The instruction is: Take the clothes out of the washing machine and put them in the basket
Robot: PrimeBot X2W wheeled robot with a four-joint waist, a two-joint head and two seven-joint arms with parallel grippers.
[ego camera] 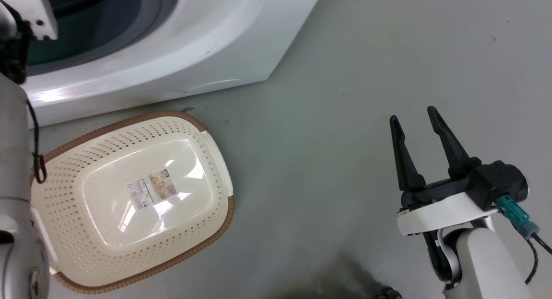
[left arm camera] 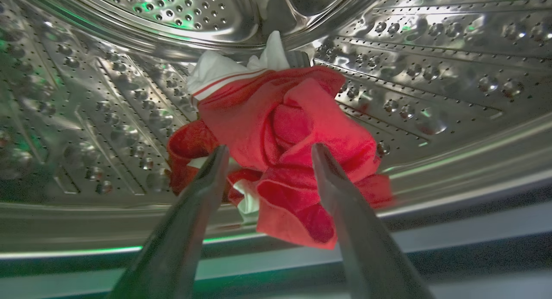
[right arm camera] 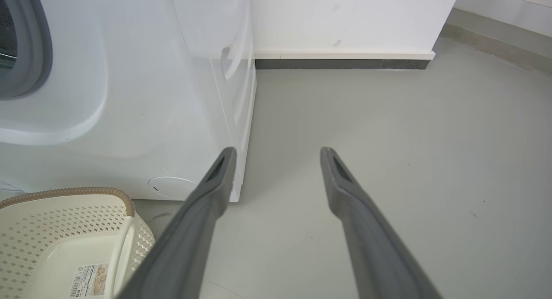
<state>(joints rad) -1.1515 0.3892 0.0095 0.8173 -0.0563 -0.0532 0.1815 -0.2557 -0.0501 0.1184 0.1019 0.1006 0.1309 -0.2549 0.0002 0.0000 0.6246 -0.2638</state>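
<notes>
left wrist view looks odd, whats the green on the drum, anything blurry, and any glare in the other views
Left wrist view: green glints on the drum, bowed by the wide lens; left tool fingers soft, clothes sharp. Head view: white glare on the basket floor and the washing machine front. Right wrist view: even light, right tool fingers slightly soft.

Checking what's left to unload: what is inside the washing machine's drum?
A bunched heap of red-and-white clothes lies in the steel drum, with the open left gripper pointed at it. Anything under or behind the heap is covered.
</notes>
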